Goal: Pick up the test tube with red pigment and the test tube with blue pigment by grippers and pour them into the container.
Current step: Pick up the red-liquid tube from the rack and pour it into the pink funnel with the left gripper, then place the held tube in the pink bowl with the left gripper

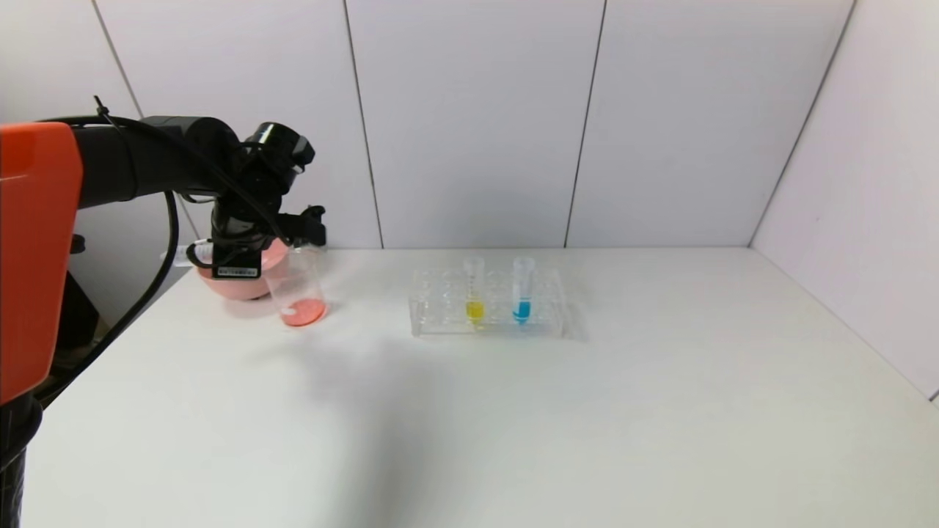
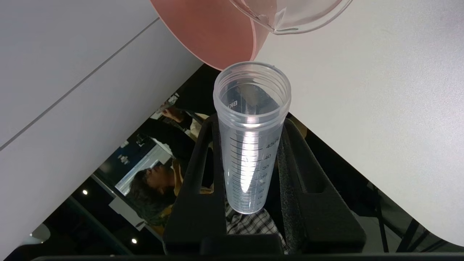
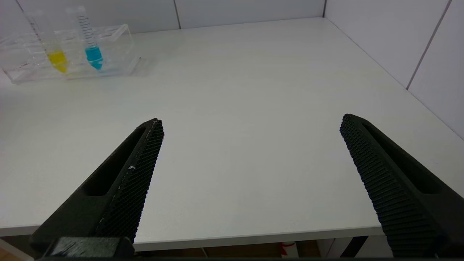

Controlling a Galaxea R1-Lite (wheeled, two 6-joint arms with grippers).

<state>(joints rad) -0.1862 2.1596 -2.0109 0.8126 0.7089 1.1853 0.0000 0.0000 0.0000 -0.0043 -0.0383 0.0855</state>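
Note:
My left gripper (image 1: 308, 226) (image 2: 251, 124) is shut on a clear graduated test tube (image 2: 250, 152), tipped with its open mouth towards the container. No liquid shows in that tube. The container (image 1: 297, 287), a small clear beaker, stands on the table just below the gripper with red-orange liquid in its bottom; its lip (image 2: 286, 25) shows in the left wrist view. The test tube with blue pigment (image 1: 522, 292) (image 3: 90, 43) stands upright in the clear rack (image 1: 440, 324). My right gripper (image 3: 250, 127) is open and empty over the table's front edge, out of the head view.
A tube with yellow liquid (image 1: 475, 292) (image 3: 52, 47) stands in the rack left of the blue one. A pink bowl (image 1: 246, 282) (image 2: 210, 32) sits right behind the beaker at the table's left edge. Walls close the back and right sides.

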